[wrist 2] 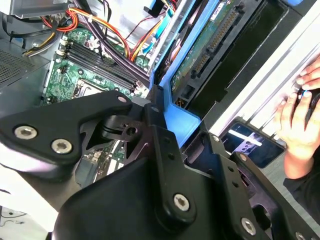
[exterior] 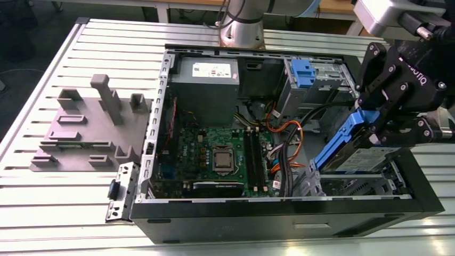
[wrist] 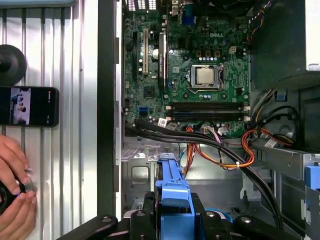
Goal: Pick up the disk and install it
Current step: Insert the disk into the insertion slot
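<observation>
1. From my remote station I see the tool (exterior: 375,132) clamped on the blue frame of the disk (exterior: 359,158), its black fingers (wrist 2: 165,140) pressed against the plastic edge.
2. The disk hangs steeply tilted inside the open computer case (exterior: 284,218), at the corner on the exterior view's right. Its labelled face is turned up and its lower end is down by the metal drive cage (exterior: 355,186). Whether it touches the cage, I cannot tell.
3. In the second wrist view the disk's green circuit side (wrist 2: 210,45) faces the camera. In the first wrist view its blue frame (wrist: 172,190) rises between the tool's fingers.
4. The motherboard (exterior: 213,154) lies flat on the case floor, with a grey power supply box (exterior: 206,85) beyond it and orange cables (wrist: 220,160) running beside the board.
5. The case sits on a slatted metal desk (exterior: 42,197), which also carries a grey fixture block (exterior: 85,128) on the exterior view's left.
6. A person's hand (wrist: 12,200) rests on the desk just outside the case, near a dark phone (wrist: 27,106).
</observation>
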`<action>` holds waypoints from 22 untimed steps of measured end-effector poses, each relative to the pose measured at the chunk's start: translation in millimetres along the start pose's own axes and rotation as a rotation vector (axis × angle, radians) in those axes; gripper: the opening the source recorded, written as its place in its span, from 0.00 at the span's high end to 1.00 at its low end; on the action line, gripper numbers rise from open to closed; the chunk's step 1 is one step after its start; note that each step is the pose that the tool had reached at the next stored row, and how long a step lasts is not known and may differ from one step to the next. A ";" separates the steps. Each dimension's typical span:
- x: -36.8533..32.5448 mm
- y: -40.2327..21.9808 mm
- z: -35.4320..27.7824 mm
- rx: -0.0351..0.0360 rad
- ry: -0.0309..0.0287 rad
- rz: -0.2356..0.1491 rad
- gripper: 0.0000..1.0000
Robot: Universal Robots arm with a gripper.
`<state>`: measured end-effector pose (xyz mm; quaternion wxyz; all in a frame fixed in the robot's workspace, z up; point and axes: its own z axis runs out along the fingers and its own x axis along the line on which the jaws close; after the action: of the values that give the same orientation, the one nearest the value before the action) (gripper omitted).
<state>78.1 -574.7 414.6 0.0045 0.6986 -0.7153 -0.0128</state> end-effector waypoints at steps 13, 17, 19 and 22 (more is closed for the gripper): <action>0.2 -0.5 19.8 0.0001 -0.0001 0.000 0.70; 0.3 -0.7 27.1 0.0001 -0.0001 0.000 0.88; 0.3 -1.0 30.7 0.0000 0.0000 -0.001 0.89; 0.2 -4.8 36.1 0.0001 0.0000 -0.001 0.89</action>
<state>82.0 -574.5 378.3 0.0045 0.6990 -0.7149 -0.0127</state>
